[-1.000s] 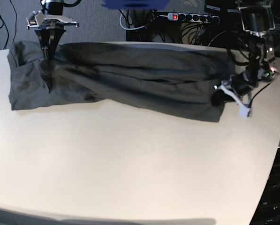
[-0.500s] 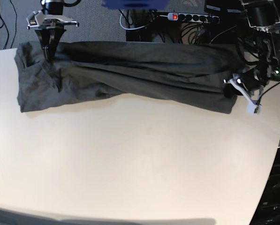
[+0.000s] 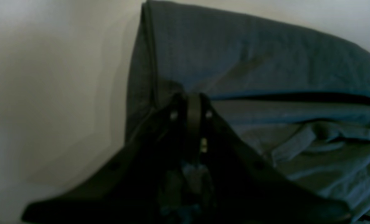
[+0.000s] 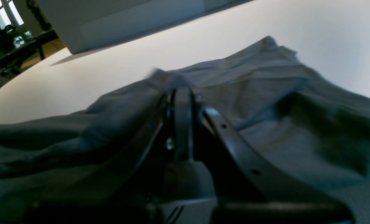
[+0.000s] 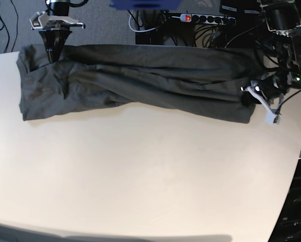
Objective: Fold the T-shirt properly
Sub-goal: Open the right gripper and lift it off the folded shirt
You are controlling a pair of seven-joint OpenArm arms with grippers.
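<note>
The dark grey, thin-fabric short-sleeved T-shirt lies stretched in a long, rumpled band across the far part of the pale, smooth-topped desk, its long axis running left to right. Each end is pinched by one arm. At the far left of the base view the right gripper comes down from above with its jaws together, clamped on the cloth near the far-left corner; its wrist view shows fabric bunched around the closed tips. At the right end the left gripper is likewise pressed together on the shirt's edge, with the hem running away beside it in its wrist view.

The relation that matters is this: the garment spans between the two grippers, and the free, hanging bulk lies on the near side of that line, sagging toward the open desk. Neither arm is nearer; each owns one end. Any fold likely depends on both moving together, across the long axis, so the band stays taut rather than twisting.
</note>
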